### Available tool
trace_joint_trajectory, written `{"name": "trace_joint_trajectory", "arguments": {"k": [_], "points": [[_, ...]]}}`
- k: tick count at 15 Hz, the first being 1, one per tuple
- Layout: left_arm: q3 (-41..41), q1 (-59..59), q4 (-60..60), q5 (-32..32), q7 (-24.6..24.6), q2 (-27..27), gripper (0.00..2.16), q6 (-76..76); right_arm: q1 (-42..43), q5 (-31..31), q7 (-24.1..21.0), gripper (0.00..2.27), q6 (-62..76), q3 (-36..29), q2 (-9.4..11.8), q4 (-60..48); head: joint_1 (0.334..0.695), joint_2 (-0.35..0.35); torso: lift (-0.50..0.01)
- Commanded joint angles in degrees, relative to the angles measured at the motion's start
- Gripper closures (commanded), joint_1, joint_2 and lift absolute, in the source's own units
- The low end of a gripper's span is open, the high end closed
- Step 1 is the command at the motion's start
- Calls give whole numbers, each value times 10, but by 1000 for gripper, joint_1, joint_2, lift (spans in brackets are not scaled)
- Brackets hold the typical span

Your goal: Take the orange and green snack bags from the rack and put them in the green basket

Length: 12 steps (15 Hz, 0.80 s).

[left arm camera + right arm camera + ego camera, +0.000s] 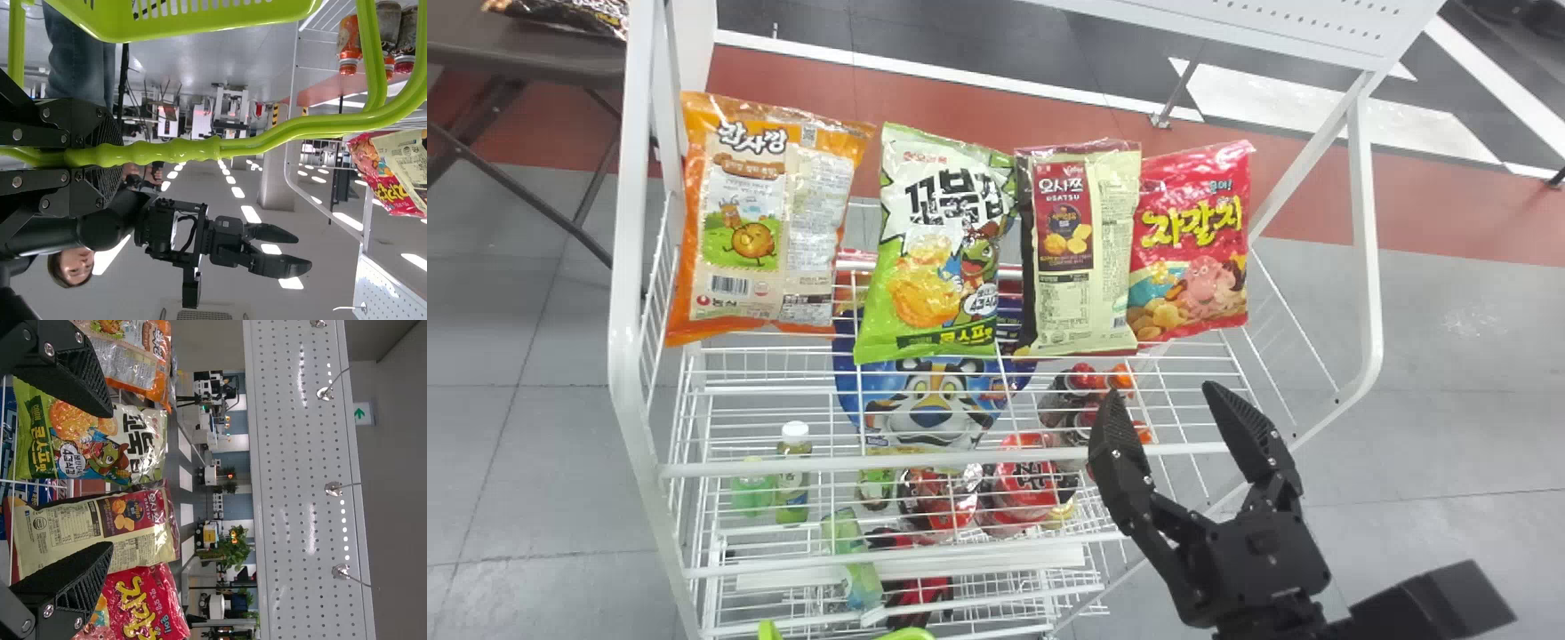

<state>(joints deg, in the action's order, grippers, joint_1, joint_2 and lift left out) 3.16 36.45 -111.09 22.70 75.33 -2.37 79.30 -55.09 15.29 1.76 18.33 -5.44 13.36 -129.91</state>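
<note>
Note orange snack bag (pixel 765 222) at head view's upper left, green snack bag (pixel 938 258) at upper centre, both on rack (pixel 630 293). Log right gripper (pixel 1163 394) at lower right, with jaws released; left gripper (pixel 112 157) clenched on handle (pixel 190 149) of green basket (pixel 200 25).

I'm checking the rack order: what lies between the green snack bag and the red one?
One cream and maroon bag, in the head and right wrist views.

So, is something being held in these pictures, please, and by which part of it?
Yes, the left pincer holds the green basket by its handle. The right pincer is open and holds nothing.
</note>
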Motion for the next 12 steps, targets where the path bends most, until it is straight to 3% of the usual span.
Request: {"name": "trace_joint_trajectory", "arguments": {"k": [1,8,12], "points": [[0,0,-1,0,1,0,2148,-1,0,0,0,124,-2,1,0,0,695,-350,0],[-3,0,-1,-1,2,0,2148,-1,6,-1,0,124,-11,6,-1,3,695,-350,0],[-14,0,-2,-11,-1,0,2148,-1,55,-37,0,124,-51,54,-16,11,695,-350,0]]}}
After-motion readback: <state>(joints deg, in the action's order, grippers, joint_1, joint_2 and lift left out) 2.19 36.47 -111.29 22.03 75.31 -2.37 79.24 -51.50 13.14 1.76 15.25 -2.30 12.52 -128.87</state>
